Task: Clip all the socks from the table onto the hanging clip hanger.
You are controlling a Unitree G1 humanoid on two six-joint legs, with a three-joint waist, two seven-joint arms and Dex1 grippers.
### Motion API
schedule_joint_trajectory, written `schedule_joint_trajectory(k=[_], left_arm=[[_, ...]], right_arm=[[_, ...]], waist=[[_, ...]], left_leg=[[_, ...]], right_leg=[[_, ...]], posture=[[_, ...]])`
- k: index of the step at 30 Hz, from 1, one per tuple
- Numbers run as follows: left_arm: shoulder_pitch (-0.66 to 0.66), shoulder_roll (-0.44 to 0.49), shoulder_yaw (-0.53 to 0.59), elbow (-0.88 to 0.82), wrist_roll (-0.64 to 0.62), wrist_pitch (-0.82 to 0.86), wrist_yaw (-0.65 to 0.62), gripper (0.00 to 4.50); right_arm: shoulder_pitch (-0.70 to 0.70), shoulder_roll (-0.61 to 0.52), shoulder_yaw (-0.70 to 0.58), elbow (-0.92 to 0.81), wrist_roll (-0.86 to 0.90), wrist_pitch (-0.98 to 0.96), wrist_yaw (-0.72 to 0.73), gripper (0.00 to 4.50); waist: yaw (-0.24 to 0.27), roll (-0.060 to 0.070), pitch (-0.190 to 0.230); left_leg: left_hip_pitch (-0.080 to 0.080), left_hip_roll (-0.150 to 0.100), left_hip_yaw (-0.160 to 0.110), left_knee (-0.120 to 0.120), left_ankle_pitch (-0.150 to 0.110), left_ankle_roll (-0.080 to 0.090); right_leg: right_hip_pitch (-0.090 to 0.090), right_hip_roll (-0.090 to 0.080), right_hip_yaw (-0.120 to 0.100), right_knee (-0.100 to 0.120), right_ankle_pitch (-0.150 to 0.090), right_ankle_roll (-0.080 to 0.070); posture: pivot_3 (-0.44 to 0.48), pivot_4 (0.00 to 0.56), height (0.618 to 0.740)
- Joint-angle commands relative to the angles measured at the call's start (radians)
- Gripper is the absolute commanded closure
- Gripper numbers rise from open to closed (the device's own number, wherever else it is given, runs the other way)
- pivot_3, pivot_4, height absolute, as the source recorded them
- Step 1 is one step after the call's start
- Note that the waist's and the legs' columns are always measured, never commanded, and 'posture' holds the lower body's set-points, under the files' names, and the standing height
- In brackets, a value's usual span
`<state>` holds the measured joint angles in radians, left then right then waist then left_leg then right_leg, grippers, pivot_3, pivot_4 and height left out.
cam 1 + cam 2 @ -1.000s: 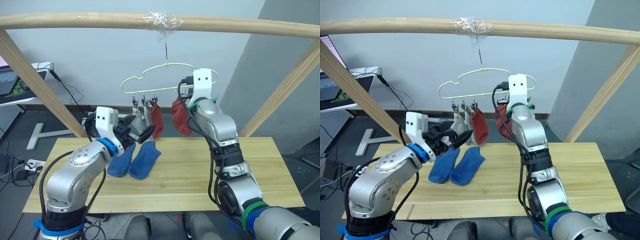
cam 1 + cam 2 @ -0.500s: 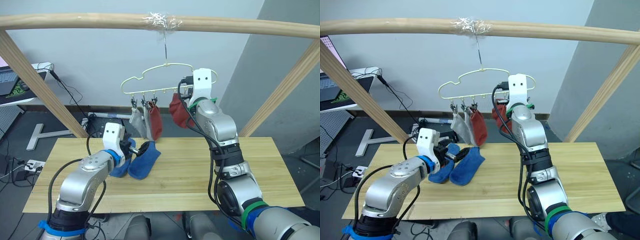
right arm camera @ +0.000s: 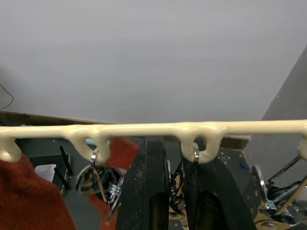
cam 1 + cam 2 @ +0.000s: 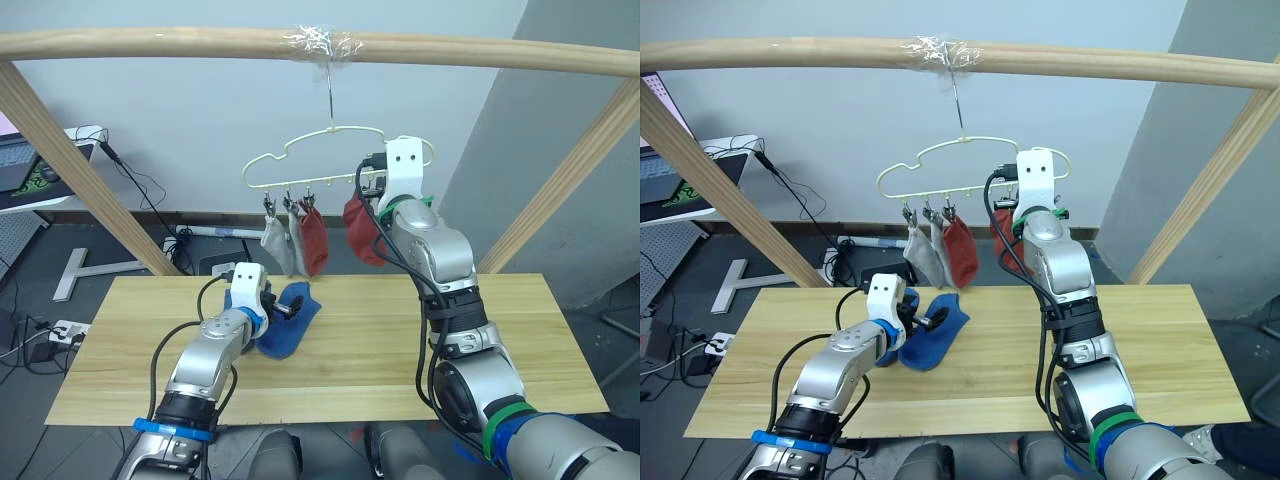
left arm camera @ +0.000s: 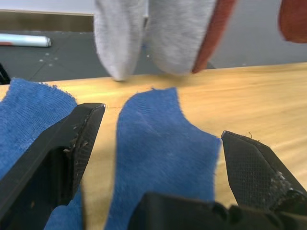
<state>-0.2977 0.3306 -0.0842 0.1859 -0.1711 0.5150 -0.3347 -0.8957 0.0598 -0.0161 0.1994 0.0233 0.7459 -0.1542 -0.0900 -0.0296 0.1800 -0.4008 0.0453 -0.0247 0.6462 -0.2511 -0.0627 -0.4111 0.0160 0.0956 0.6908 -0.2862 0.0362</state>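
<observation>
Two blue socks are lying side by side on the table point(image 4: 420, 340); the right blue sock point(image 5: 160, 148) is sitting between the wide-open fingers of the left gripper point(image 5: 158, 158), which is hovering low over it and gripping nothing, while the left blue sock point(image 5: 29, 120) is lying just outside one finger. Two light grey socks point(image 4: 280, 245) and a rust-red sock point(image 4: 314, 240) are hanging from the clip hanger point(image 4: 330, 160). The right gripper point(image 3: 175, 191) is reaching up to the hanger bar at a metal clip point(image 3: 195, 155), fingers nearly together, with the second rust-red sock point(image 4: 360, 230) hanging beside it.
</observation>
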Motion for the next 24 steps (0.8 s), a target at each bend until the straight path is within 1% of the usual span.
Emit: schedule_joint_trajectory(k=[1,3,10,16,22,24], left_arm=[[-0.042,-0.024,0.008,0.069,0.023,-0.008,0.012,0.0],[-0.071,-0.042,0.01,0.126,0.032,-0.001,0.018,0.0],[-0.144,-0.085,0.006,0.246,0.073,-0.006,0.042,0.0],[-0.218,-0.113,-0.018,0.362,0.115,0.092,0.051,0.0],[-0.225,-0.117,-0.031,0.369,0.127,0.15,0.024,0.0],[-0.214,-0.115,-0.036,0.352,0.132,0.157,0.02,0.36]], right_arm=[[-0.018,0.003,0.0,-0.058,-0.004,-0.003,-0.001,4.45],[-0.016,0.005,0.001,-0.062,-0.004,0.001,-0.001,4.45],[-0.012,0.005,0.003,-0.07,-0.005,0.006,0.0,4.45],[-0.014,0.006,0.0,-0.072,-0.004,0.009,-0.002,4.45],[-0.012,0.005,-0.002,-0.08,-0.005,0.015,-0.003,4.45],[-0.012,0.005,-0.002,-0.08,-0.005,0.016,-0.003,4.45]], waist=[[0.0,0.0,0.0],[0.001,0.0,0.0],[0.0,0.0,0.0],[0.0,0.0,0.0],[-0.001,0.0,-0.002],[-0.002,0.0,-0.002]], left_leg=[[0.0,0.0,0.0,0.0,0.0,0.0],[0.0,0.0,0.0,0.0,0.0,0.0],[0.0,0.0,-0.001,0.0,0.0,0.0],[0.0,-0.001,-0.001,0.001,0.0,0.0],[0.002,-0.001,0.0,0.001,0.0,0.0],[0.002,-0.001,0.0,0.001,0.0,0.0]], right_leg=[[0.0,0.0,0.0,0.0,0.0,0.0],[0.0,0.0,0.0,0.0,0.0,0.0],[0.0,0.0,0.0,0.002,0.0,0.0],[0.0,0.0,0.0,0.002,0.0,0.0],[0.0,0.0,0.0,0.005,0.0,0.0],[0.0,0.0,0.0,0.005,0.0,0.0]], posture=[[-0.049,0.129,0.74],[-0.049,0.13,0.74],[-0.054,0.133,0.74],[-0.063,0.136,0.74],[-0.066,0.138,0.74],[-0.066,0.138,0.74]])
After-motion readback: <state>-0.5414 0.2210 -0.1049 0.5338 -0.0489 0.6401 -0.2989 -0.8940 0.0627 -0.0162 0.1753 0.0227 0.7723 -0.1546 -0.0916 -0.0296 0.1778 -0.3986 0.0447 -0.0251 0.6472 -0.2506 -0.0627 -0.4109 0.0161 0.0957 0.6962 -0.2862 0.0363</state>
